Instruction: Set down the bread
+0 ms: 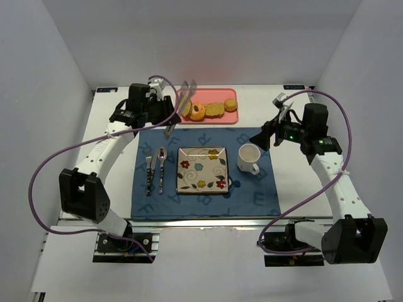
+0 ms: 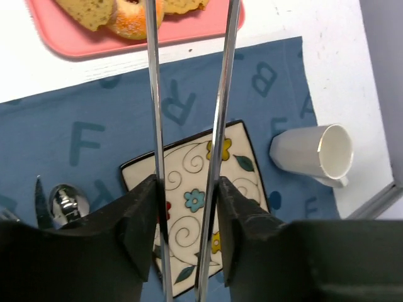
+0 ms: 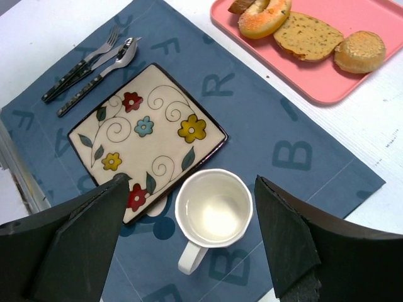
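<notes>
Four breads lie on a pink tray [image 1: 208, 119]: a sugared doughnut [image 1: 198, 111], a flat slice [image 1: 216, 109], a round bun [image 1: 231, 104] and another piece. They also show in the right wrist view: doughnut [image 3: 264, 16], slice [image 3: 308, 36], bun [image 3: 360, 50] and part of the other piece. My left gripper [image 1: 169, 116] is partly open around metal tongs [image 2: 154, 94], held above the tray's near left edge. The tong arms stand apart and hold nothing. A square flowered plate [image 1: 201, 170] lies bare on the blue placemat [image 1: 252, 195]. My right gripper [image 3: 192, 182] is open and empty, above the white mug [image 3: 214, 207].
A fork [image 1: 149, 170] and a spoon [image 1: 162, 167] lie left of the plate. The mug [image 1: 249, 157] stands right of the plate. White walls close in the table at the left, back and right.
</notes>
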